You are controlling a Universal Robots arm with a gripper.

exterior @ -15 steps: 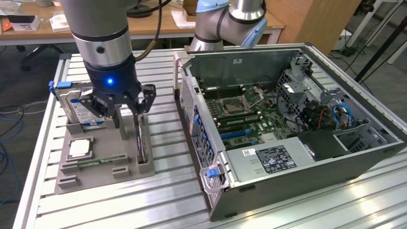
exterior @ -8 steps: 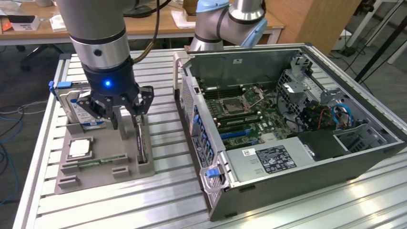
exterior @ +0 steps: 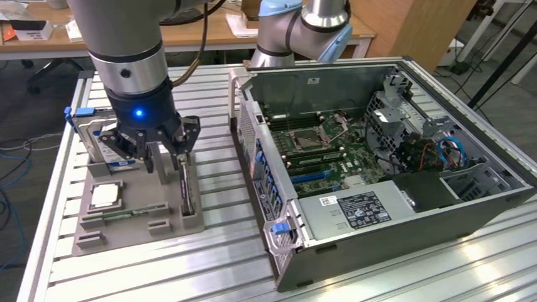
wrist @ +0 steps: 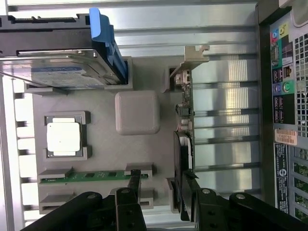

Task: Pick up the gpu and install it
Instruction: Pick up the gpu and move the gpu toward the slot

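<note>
Pincer (exterior: 165,165) (wrist: 161,185) of black metal fingers stands spread wide and pinches nothing. I have it low over the grey moulded holder tray (exterior: 134,236) (wrist: 103,103). The gpu (exterior: 186,192) (wrist: 185,120), a thin green circuit card with a dark face and a silver end bracket, stands on its long edge in a slot along the tray's side nearest the open grey computer case (exterior: 378,242).

In the wrist view one finger crosses the card's dark end. I cannot tell whether it touches.

I judge the card light and stiff but fragile, with bare parts on its faces. I would pinch across its thickness at the upper edge, clear of the slippery bracket.

Also on the tray are a silver hard drive (exterior: 105,141) (wrist: 62,72) with a blue label and a square silver processor chip (exterior: 107,196) (wrist: 64,136). The drive's label and the white sticker (exterior: 361,209) inside the case carry print I cannot read.
</note>
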